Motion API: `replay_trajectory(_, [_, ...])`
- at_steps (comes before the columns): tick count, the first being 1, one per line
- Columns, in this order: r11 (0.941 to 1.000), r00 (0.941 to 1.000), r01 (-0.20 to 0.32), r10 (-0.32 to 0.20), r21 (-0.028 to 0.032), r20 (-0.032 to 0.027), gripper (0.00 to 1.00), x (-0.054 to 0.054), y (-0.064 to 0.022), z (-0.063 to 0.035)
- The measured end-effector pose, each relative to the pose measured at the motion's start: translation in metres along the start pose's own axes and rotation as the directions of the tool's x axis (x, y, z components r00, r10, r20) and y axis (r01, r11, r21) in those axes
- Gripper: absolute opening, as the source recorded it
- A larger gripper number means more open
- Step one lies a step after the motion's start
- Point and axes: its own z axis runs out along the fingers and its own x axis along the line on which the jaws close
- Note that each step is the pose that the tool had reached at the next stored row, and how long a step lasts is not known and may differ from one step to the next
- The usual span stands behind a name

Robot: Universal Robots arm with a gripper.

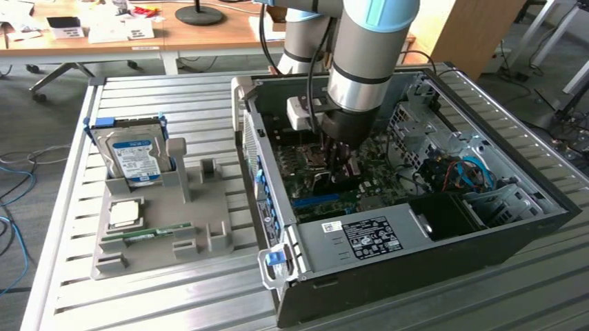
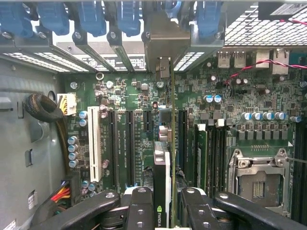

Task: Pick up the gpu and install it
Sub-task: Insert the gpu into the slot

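Slatted metal makes up the bench (image 1: 165,103) we work on, with wooden desks (image 1: 184,38) behind it carrying white cards whose print we cannot read. On the bench lies an open black PC case (image 1: 515,238), its inside facing up. We take this case as our landmark.

Beside the case, on the exterior view's left, sits a grey holder (image 1: 198,207). A hard drive (image 1: 135,157) with a blue-and-white label stands upright in it; the label's writing is too small for us to read. A RAM stick (image 1: 147,234) lies flat in the holder nearer the case's front corner.

Inside the case, our arm (image 1: 363,62) reaches straight down over the motherboard (image 2: 139,96). The end effector (image 2: 165,203) is closed on the gpu (image 2: 163,163), held edge-on between the black fingers (image 2: 141,211). In the wrist view the card stands directly above a long slot on the motherboard, and its metal bracket (image 2: 165,40) sits at the case's rear wall among the blue slot clips (image 2: 91,17). We see a green logo on the card's cooler, near the fingers, and can read the name NVIDIA. Whether the card is fully seated we cannot tell.

A white sticker (image 1: 368,238) with a QR code and fine print lies on the case's power supply cover; its text is illegible to us.
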Motion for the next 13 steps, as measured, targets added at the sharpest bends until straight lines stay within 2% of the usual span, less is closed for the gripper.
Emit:
replay_trajectory(7, [1.0,1.0,0.0,0.0,-0.0002,0.0,0.27,0.0,0.0005,0.0])
replay_trajectory(13, [1.0,1.0,0.0,0.0,-0.0072,-0.002,0.27,0.0,-0.0003,-0.0001])
